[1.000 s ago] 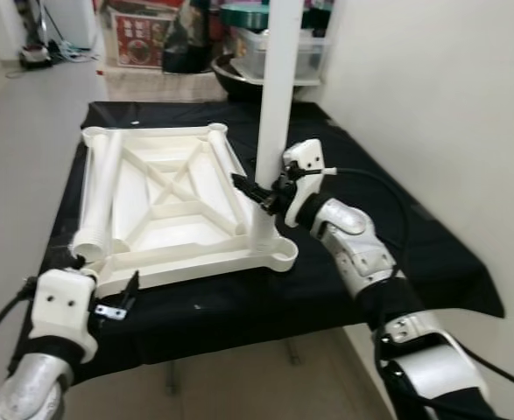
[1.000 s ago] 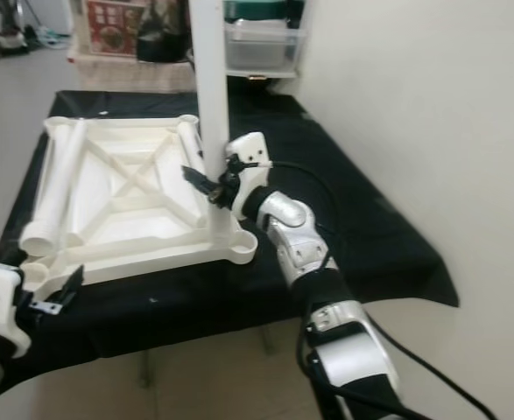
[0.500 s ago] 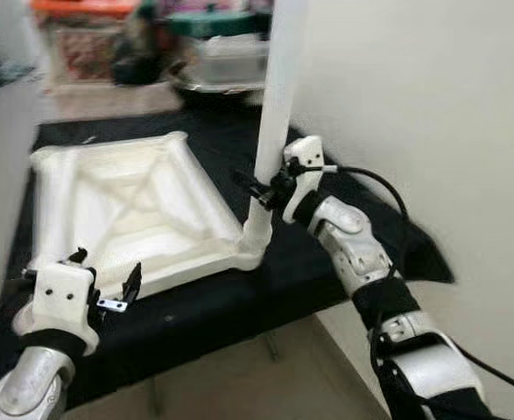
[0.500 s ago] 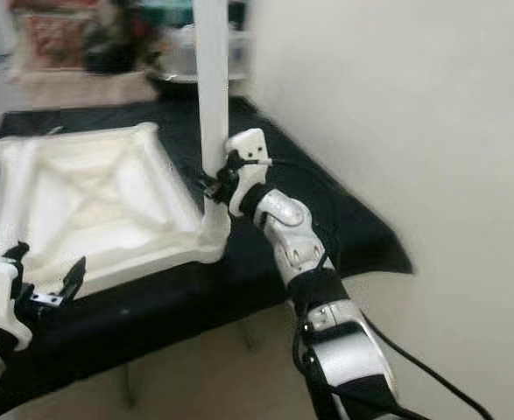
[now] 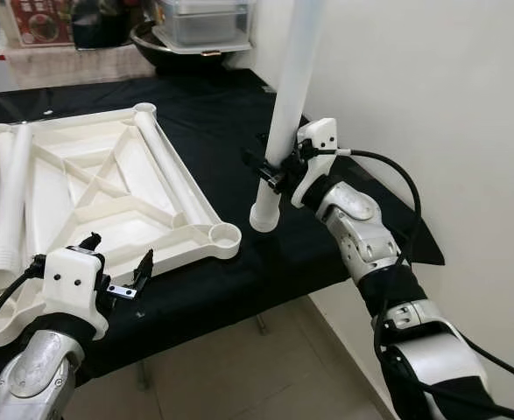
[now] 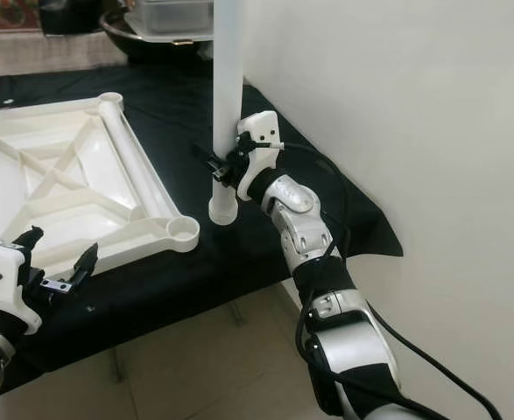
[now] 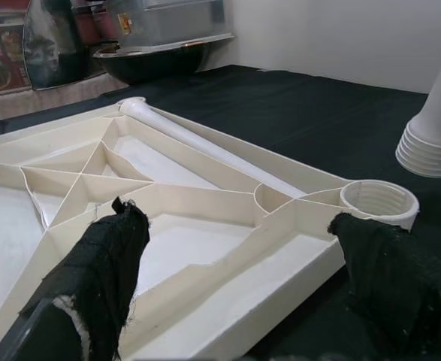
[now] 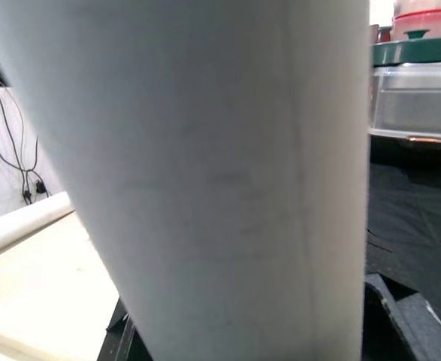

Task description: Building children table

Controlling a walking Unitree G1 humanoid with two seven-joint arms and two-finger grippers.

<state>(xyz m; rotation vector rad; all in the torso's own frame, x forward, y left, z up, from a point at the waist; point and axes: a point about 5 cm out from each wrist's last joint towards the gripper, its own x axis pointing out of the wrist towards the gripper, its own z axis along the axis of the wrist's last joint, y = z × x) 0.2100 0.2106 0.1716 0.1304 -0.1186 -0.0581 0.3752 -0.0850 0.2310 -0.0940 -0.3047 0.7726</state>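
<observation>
A white tabletop (image 5: 108, 188) lies upside down on the black-covered table (image 5: 213, 105). Its near right corner socket (image 5: 225, 234) is empty. My right gripper (image 5: 274, 171) is shut on a white table leg (image 5: 285, 105) and holds it upright. The leg's ribbed lower end (image 5: 264, 217) is just right of that socket, above the black cloth. In the right wrist view the leg (image 8: 205, 173) is very close. A second leg (image 5: 10, 201) lies along the tabletop's left side, and a third (image 7: 205, 147) lies along its right rib. My left gripper (image 5: 118, 252) is open at the tabletop's near edge, holding nothing.
A dark bowl (image 5: 165, 39) and a clear lidded box (image 5: 204, 17) stand at the table's far end. A white wall (image 5: 432, 105) runs close along the right. The table's front edge (image 5: 239, 293) drops to a tiled floor (image 5: 239, 376).
The camera has shifted. The upright leg's lower end was over the tabletop by the near right corner socket; now it is beside the socket, to its right. The left gripper stays open.
</observation>
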